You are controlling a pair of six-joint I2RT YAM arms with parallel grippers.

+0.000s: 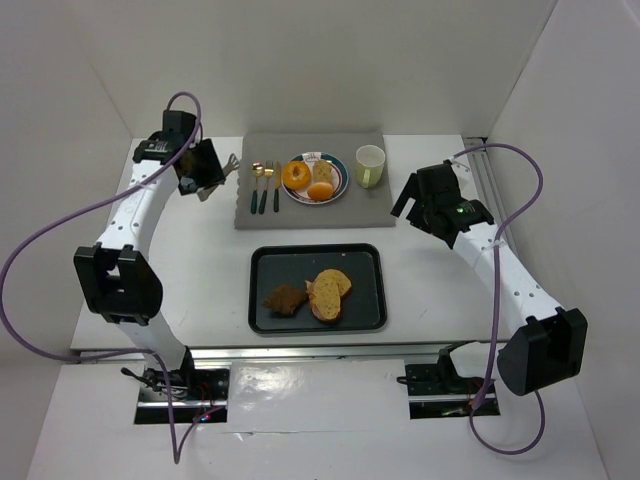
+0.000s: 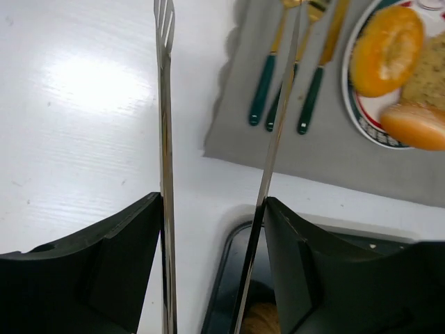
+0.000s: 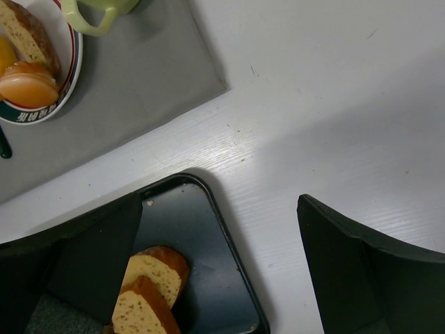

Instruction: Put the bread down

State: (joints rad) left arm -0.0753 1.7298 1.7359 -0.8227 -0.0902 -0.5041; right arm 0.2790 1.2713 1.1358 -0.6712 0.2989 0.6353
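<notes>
Left gripper (image 1: 205, 178) at ten o'clock clamps tongs (image 2: 165, 139); right gripper (image 1: 418, 205) at two o'clock gapes; left wrist and top external views show slotted tip (image 2: 164, 19)

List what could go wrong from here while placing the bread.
The plate already holds three pieces, so another slice could slide off. The slices on the tray overlap; the tongs in the left gripper might lift two or drop one. The tongs hang near the cutlery and could knock it.
</notes>
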